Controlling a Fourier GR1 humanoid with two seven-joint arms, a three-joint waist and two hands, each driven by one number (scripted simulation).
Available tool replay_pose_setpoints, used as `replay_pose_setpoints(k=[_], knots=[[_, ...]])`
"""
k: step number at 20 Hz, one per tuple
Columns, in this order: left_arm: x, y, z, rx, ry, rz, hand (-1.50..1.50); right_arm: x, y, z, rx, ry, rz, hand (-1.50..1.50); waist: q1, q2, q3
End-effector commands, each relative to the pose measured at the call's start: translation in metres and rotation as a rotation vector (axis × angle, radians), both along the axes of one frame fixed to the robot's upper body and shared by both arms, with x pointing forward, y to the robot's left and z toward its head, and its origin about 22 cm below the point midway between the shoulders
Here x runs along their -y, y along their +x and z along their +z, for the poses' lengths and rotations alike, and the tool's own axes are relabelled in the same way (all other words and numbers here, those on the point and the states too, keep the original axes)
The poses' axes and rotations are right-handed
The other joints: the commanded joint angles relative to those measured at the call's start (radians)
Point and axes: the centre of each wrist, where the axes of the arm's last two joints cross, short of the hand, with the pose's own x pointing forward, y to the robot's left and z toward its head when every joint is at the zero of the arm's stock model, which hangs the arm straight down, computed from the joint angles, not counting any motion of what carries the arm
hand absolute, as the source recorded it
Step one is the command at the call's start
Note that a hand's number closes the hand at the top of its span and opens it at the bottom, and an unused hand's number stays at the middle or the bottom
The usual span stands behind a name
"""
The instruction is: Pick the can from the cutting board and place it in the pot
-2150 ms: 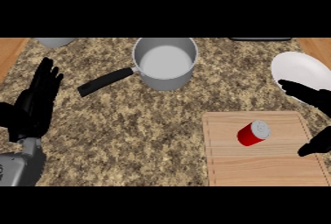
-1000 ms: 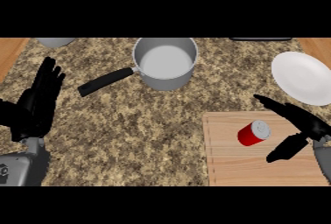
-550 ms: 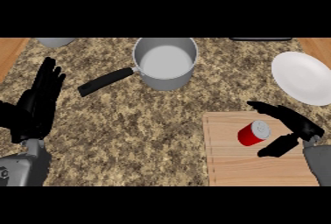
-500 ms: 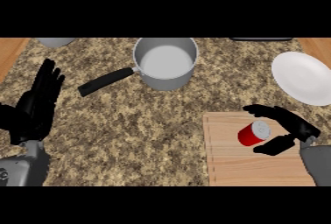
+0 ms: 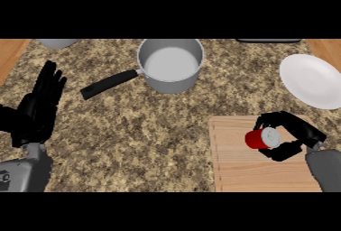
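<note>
The speckled granite counter (image 5: 146, 122) is carrying a grey pot (image 5: 170, 63) at far centre, a white plate (image 5: 313, 81) far right, and a wooden cutting board (image 5: 256, 169) near right.

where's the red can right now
In the head view, the red can stands at right on the wooden cutting board, with the right hand curled round it.

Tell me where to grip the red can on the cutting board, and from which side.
Grip the can across its round side wall, coming from its right. It stands slightly tilted on the cutting board, silver end up, and the right hand's fingers and thumb already curl round it from that side. Left hand rests open at the view's left.
</note>
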Motion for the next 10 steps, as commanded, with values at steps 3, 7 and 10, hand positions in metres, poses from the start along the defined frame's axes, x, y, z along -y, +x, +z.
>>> replay_pose_setpoints(k=[3,7,10], knots=[[-0.012,-0.010,0.000,-0.016,0.022,0.008,0.00,-0.008,-0.017,-0.012,0.020,-0.005,0.007,1.50,-0.003,0.002,0.003],[0.001,0.002,0.005,-0.001,0.005,-0.023,0.00,-0.169,-0.014,0.011,0.199,-0.063,0.306,1.50,0.025,-0.007,-0.002],[0.018,0.006,0.006,0.011,0.006,-0.091,0.00,-0.256,-0.023,0.041,0.314,-0.132,0.527,1.50,0.103,-0.012,-0.008]])
